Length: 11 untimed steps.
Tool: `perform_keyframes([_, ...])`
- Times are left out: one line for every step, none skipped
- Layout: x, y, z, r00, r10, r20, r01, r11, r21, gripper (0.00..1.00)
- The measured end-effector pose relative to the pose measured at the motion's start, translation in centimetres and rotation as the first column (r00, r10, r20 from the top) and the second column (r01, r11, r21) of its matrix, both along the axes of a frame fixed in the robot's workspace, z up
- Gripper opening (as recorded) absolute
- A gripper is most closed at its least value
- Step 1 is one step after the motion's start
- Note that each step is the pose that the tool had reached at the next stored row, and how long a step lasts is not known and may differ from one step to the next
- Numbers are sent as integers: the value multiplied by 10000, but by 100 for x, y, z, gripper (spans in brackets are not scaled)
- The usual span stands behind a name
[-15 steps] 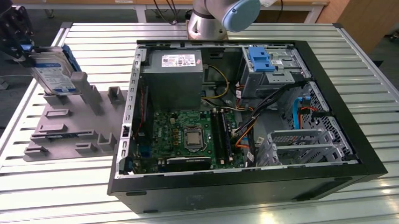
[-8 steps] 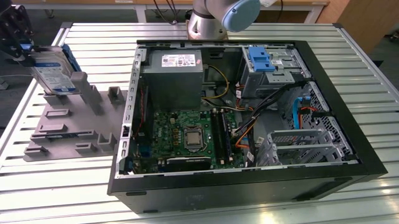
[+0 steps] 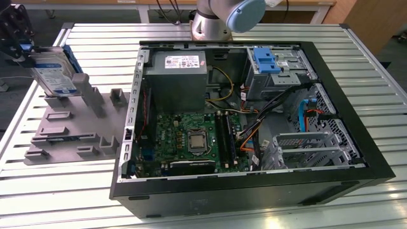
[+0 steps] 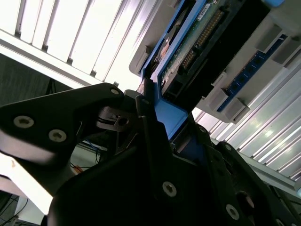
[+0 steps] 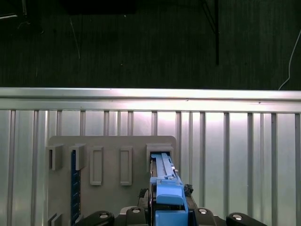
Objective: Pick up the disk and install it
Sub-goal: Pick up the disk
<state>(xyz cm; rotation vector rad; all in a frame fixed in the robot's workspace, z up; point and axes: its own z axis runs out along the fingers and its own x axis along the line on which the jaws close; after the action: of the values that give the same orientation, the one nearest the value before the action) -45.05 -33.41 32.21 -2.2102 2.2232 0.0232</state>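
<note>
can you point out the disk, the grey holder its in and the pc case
disk (image 3: 56, 78), exterior view, on its white-and-blue label
grey holder (image 3: 89, 125), exterior view, on its flat base
pc case (image 3: 254, 200), exterior view, on its black outer wall
</note>
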Motion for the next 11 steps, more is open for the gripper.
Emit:
perform_keyframes([0,0,2,10000,0,1,0,10000,0,36])
perform_keyframes([0,0,5,10000,0,0,0,10000,0,36])
perform_keyframes([0,0,6,10000,0,1,0,10000,0,36])
perform_keyframes([0,0,8,10000,0,1,0,10000,0,36])
perform_keyframes([0,0,10,10000,0,1,0,10000,0,36])
perform_keyframes([0,0,13,10000,0,1,0,10000,0,36])
perform_keyframes([0,0,15,10000,0,0,0,10000,0,36])
perform_keyframes([0,0,17,10000,0,1,0,10000,0,36])
perform_keyframes([0,0,18,10000,0,1,0,10000,0,36])
perform_keyframes([0,0,20,10000,0,1,0,10000,0,36])
perform_keyframes([0,0,23,10000,0,1,0,10000,0,36])
